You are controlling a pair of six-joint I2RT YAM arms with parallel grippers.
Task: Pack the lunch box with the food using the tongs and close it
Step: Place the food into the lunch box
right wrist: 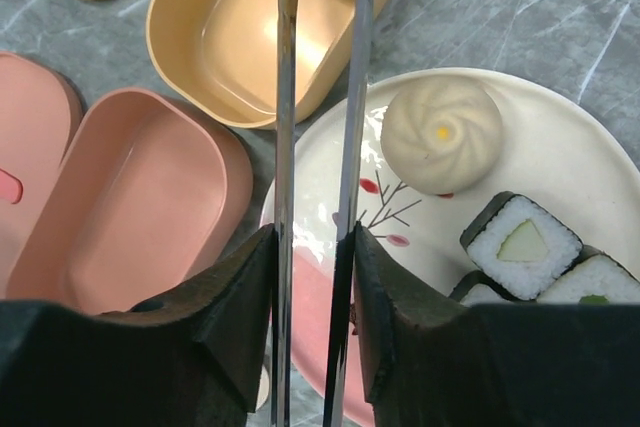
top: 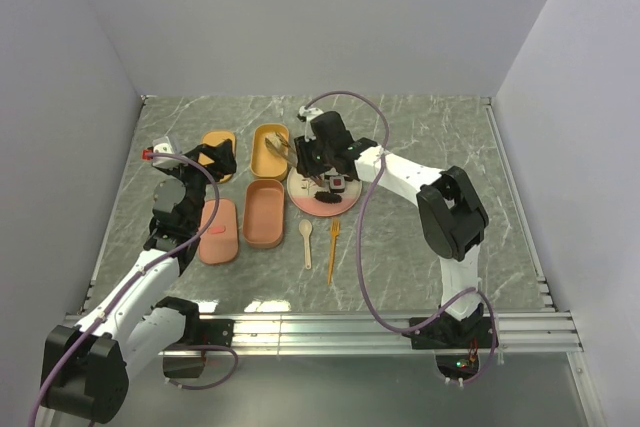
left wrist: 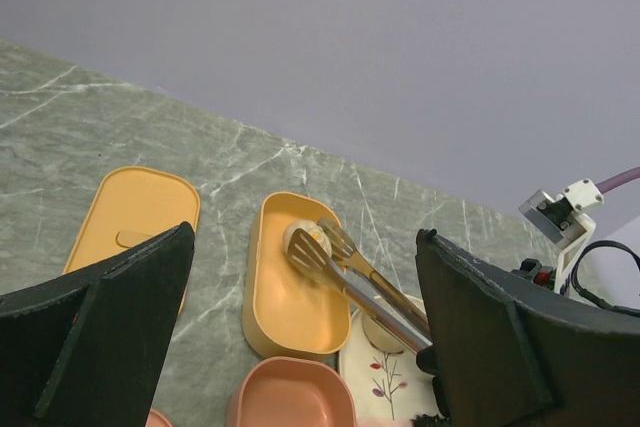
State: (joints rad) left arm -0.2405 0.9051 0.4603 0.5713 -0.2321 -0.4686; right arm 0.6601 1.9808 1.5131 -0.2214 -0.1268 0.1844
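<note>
Stretches right arm toward yellow lunch-box tray [left wrist: 290, 319], right claw [right wrist: 313, 277] clenched on grey metal tongs [right wrist: 285, 127]; pinches beige ball [left wrist: 305, 240] at tong tips over tray's far end. Left claw [top: 218, 160] released, left of tray.

The grey marbled tabletop [top: 420, 137] carried a yellow lid [top: 218, 140] and yellow tray [top: 270, 152] at the back, a pink lid [top: 218, 230] and pink tray [top: 265, 213] nearer, a cream-and-pink plate [top: 312, 205], a beige spoon [top: 306, 243] and an orange fork [top: 334, 247].

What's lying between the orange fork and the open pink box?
The small beige spoon lies there, with the orange fork on one side and the open pink box on the other. The top view shows it.
</note>
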